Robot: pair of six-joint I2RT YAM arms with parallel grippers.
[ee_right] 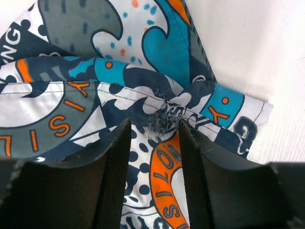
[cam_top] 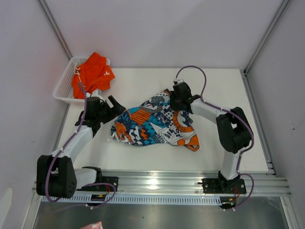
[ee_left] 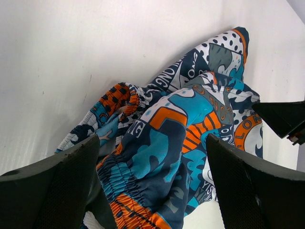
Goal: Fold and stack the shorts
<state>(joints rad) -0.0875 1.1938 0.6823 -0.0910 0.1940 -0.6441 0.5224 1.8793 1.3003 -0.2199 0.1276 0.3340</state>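
Printed shorts (cam_top: 152, 125) lie crumpled on the worktop (cam_top: 143, 81) right of the basket (cam_top: 64, 88), which holds the orange shorts (cam_top: 95, 71). The right claw (cam_top: 177, 107) is closing on a puckered seam. The left claw (cam_top: 114, 106), nearer the basket, gapes empty. I'd have it grab the elastic waistband squarely, then spread.
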